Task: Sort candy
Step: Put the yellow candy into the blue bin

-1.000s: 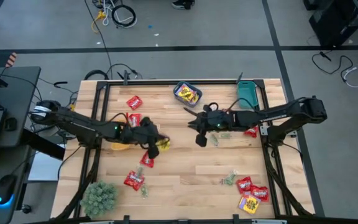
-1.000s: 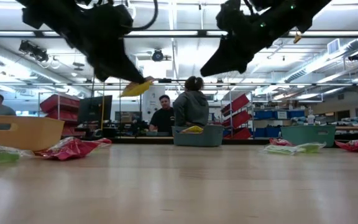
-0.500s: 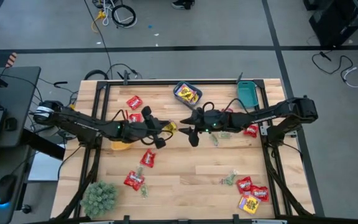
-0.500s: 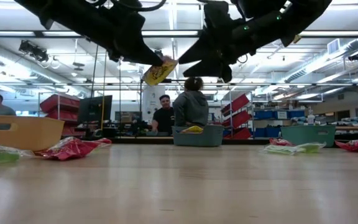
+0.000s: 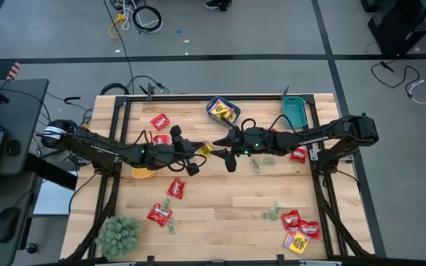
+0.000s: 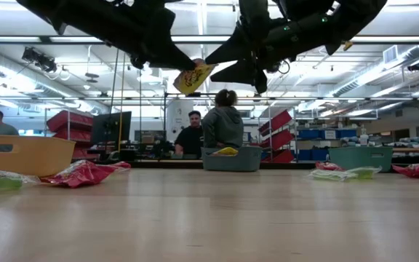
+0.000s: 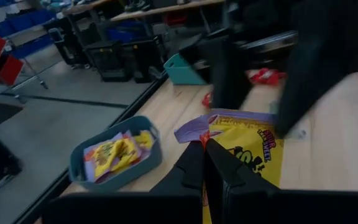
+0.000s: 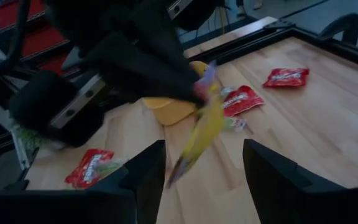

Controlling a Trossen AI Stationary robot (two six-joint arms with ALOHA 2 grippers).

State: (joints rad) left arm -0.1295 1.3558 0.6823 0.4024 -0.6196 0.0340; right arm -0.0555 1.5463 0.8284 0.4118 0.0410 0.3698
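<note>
A yellow candy packet with a purple edge [image 5: 205,150] hangs in mid-air over the table's middle. My left gripper [image 5: 197,154] is shut on it, coming from the table's left. My right gripper [image 5: 223,154] comes from the right and is open. Its two fingers [image 8: 146,177] stand on either side of the packet's free end [image 8: 197,140], apart from it. In the low view the packet [image 6: 193,76] shows high above the wood between both grippers. More candy lies on the table: red packets [image 5: 160,121], [image 5: 176,188] and pale green pieces [image 5: 274,213]. My left gripper pinches the yellow packet's near end [image 7: 224,138] between its two fingers [image 7: 199,163]. The fingers lie about level and point toward the table's right. The packet sticks out past the fingertips, turned on edge and slanting downward, lifted clear of the table.
A blue-grey bin holding yellow packets [image 5: 222,111] and a teal bin [image 5: 294,112] stand at the far edge. A yellow bin [image 5: 142,174] lies under my left arm. A green fuzzy ball [image 5: 117,235] sits near left. Red and yellow packets [image 5: 300,227] lie near right. People show beyond the table.
My left gripper has carried the yellow packet toward the table's right and a little up, tipping toward level. My right gripper has opened, tipped up and moved toward the table's left, so its fingers now flank the packet's free end.
</note>
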